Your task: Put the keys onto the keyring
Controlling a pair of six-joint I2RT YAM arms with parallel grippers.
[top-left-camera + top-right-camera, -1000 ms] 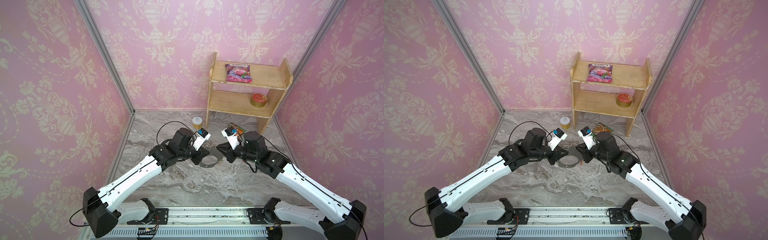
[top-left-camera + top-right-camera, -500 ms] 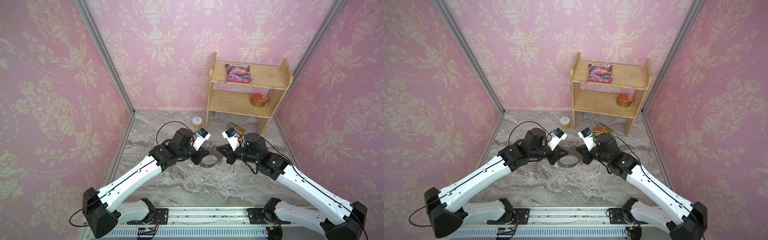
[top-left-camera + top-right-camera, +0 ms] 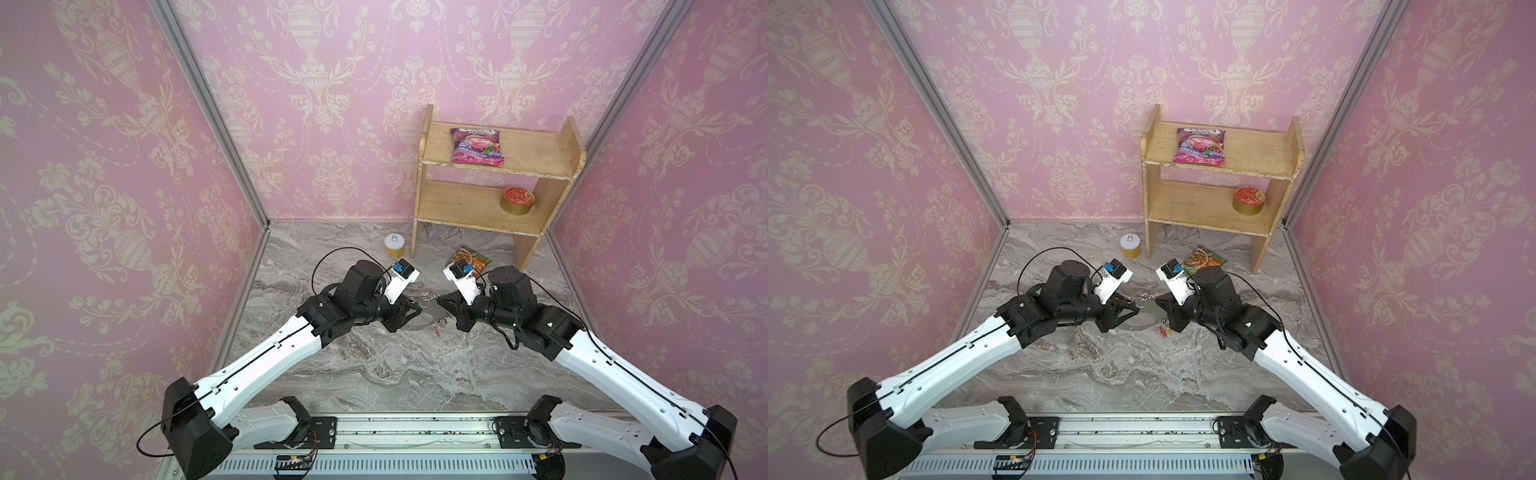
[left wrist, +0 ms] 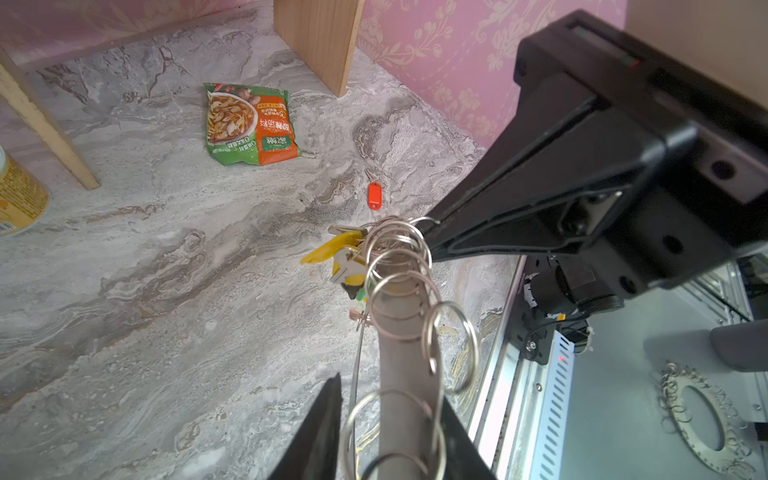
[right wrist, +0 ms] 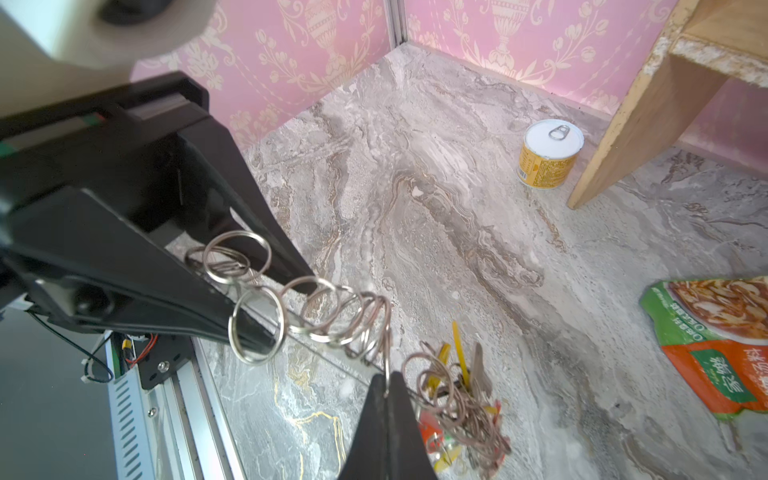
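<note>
In both top views the keys point(image 3: 438, 329) are specks to us, their tags too small to count. The left gripper point(image 3: 1128, 312) and right gripper point(image 3: 1158, 298) hide most of the keyring point(image 3: 1144, 297). The left wrist view's edge cuts off the yellow can point(image 4: 16, 195), the right wrist view's the noodle packet point(image 5: 723, 345). We cannot name the blurred pale shape point(image 5: 83, 33).

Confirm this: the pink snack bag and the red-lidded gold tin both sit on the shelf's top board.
Not quite. The red-lidded gold tin sits on the lower board of the shelf, as both top views show; the pink snack bag is on the top board.
</note>
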